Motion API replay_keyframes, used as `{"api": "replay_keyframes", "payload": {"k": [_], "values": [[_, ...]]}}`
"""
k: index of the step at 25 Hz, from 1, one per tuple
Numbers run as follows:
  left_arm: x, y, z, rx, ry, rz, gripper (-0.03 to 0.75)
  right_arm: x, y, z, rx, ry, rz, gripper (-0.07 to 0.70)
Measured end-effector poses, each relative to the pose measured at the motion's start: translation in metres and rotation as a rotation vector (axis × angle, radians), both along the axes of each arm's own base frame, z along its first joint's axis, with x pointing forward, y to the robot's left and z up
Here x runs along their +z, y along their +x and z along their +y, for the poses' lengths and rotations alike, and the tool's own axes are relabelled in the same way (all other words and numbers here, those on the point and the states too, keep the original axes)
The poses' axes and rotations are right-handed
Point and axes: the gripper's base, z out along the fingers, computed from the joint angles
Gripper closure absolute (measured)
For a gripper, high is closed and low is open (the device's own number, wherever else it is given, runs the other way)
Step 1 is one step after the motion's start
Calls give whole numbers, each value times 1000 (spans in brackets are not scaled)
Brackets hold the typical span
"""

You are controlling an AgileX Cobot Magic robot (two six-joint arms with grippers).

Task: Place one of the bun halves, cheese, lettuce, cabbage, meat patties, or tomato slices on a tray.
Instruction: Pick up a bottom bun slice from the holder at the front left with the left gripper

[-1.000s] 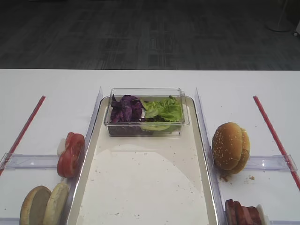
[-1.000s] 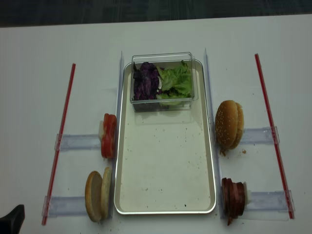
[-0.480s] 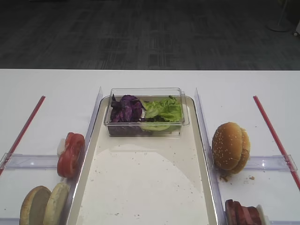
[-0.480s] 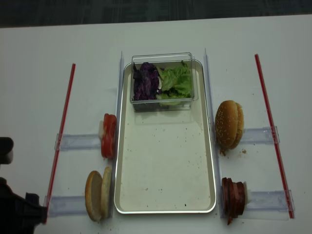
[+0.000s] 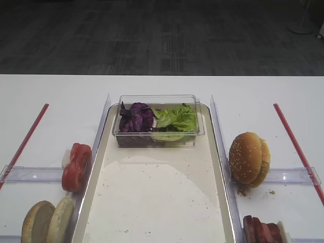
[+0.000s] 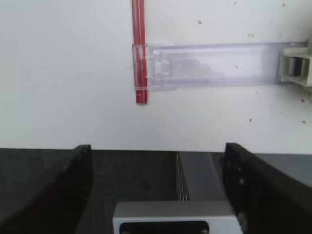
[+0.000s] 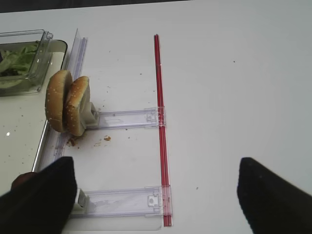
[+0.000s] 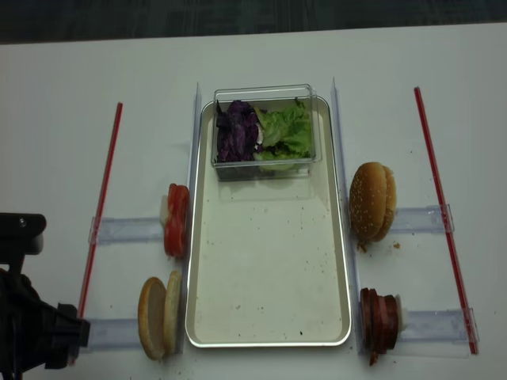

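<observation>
The tray (image 8: pixel 269 301) lies mid-table, its crumb-speckled floor bare but for a clear box (image 8: pixel 265 131) at its 12 o'clock end holding the cabbage (image 8: pixel 236 131) and lettuce (image 8: pixel 287 131). At the tray's 9 o'clock stand the tomato slices (image 8: pixel 177 220), at 7 o'clock the bun halves (image 8: pixel 160 317), at 5 o'clock the meat patties (image 8: pixel 380 321), at 3 o'clock two sesame bun (image 8: pixel 372 202) tops. The left pincer (image 6: pixel 158 183) hangs jaws apart and holding nothing over the table's near edge; the right pincer (image 7: pixel 156 187) likewise gapes above the table.

four bun halves (image 8: pixel 160 316), one tray (image 8: pixel 269 340), two red strips (image 8: pixel 99 214)
</observation>
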Motion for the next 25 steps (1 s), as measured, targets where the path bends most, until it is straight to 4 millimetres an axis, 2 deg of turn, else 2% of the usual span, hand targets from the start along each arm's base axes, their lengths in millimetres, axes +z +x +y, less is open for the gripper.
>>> {"api": "replay_keyframes", "payload": {"k": [7,15,25], "values": [[12,13,0,-1,1,-60,207,0,0,0,0,0,0,-46],[9,42,-1,-2,2,12,207,0,0,0,0,0,0,-46],[10,45,-10,41,-102,9,207,0,0,0,0,0,0,-46]]}}
